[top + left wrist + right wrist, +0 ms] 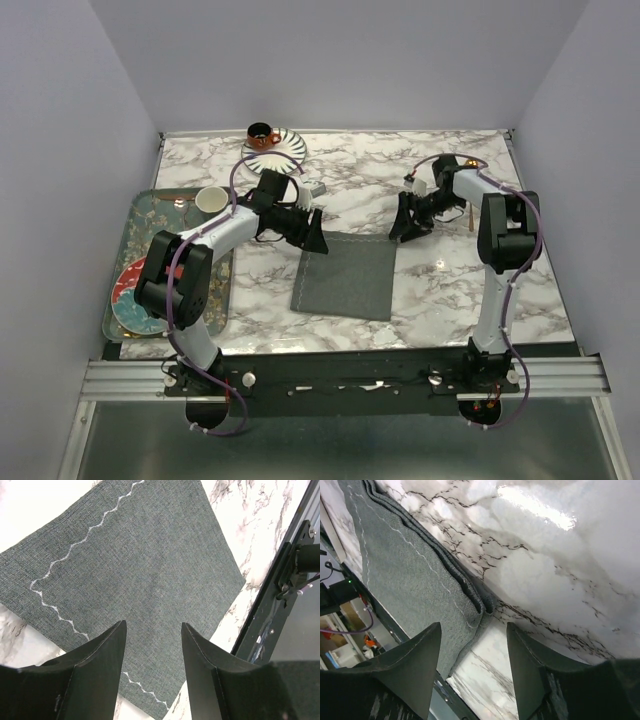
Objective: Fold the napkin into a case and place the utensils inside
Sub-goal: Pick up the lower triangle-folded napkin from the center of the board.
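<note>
Fingers on both arms stand spread wide, holding nothing: the left fingers (100, 672) hang over the upper-left corner of the napkin (346, 274), the right fingers (412, 672) by its upper-right corner. The napkin lies folded in flat layers at the centre of the marble surface (450, 290). An orange cup (263, 133) on a striped saucer (290, 150) stands at upper centre. A tray (135, 225) lies at left.

An orange cup (262, 133) sat on a striped saucer (288, 149) at the top centre of the marble table (370, 165). At the left, a patterned tray (148, 218) held a white cup (209, 200) and a colourful plate (127, 296).
</note>
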Motion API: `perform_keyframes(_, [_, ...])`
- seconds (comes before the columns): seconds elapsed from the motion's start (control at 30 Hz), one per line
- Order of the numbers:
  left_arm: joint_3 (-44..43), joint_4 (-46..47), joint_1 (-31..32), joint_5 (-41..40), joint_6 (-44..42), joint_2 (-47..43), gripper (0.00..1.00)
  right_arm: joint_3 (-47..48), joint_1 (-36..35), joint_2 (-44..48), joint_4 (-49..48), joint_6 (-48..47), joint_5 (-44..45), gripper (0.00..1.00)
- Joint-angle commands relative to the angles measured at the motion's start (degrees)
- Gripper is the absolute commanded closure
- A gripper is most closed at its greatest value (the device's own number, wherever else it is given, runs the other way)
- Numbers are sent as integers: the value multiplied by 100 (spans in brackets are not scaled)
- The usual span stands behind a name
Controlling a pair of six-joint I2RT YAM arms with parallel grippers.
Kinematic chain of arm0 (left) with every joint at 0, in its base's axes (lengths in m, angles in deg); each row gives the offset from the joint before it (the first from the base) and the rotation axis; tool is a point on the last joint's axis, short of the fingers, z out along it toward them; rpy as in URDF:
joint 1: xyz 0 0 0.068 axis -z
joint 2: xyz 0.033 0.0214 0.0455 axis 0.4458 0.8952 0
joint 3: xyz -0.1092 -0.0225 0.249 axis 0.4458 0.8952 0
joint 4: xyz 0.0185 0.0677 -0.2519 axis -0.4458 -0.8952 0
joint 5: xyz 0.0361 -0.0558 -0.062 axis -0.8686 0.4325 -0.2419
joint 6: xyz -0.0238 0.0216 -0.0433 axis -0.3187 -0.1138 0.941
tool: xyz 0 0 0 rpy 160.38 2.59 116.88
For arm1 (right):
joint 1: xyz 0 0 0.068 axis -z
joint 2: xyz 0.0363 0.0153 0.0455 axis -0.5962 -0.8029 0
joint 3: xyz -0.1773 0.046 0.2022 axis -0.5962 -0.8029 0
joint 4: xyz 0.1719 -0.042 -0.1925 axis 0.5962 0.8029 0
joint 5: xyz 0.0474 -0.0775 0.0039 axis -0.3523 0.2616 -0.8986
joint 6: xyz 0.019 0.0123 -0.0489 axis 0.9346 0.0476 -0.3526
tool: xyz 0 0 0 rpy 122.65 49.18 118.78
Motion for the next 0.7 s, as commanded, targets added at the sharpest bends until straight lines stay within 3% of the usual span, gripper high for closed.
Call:
perform_keyframes(0.0, [-33, -84, -19, -265, -91, -55, 43, 236, -1, -312, 123, 85, -219, 38])
perform_keyframes(0.17, [-33, -84, -142, -336, -82, 33, 42, 509, -1, -663, 52, 287, -448, 44])
perform_keyframes(0.3, [-94, -250, -239, -423, -100, 226, 43, 650, -1, -725, 26, 314, -536, 60])
perform_keyframes(0.47, [10, -296, -248, -310, -21, 481, 50, 580, -1, -620, -79, 323, -572, 78])
perform_keyframes(0.57, [37, -242, -248, -248, 32, 735, 55, 553, -1, -585, -211, 367, -493, 99])
perform_keyframes(0.67, [-112, -190, -239, -388, 41, 1138, 57, 658, -1, -620, -360, 393, -440, 99])
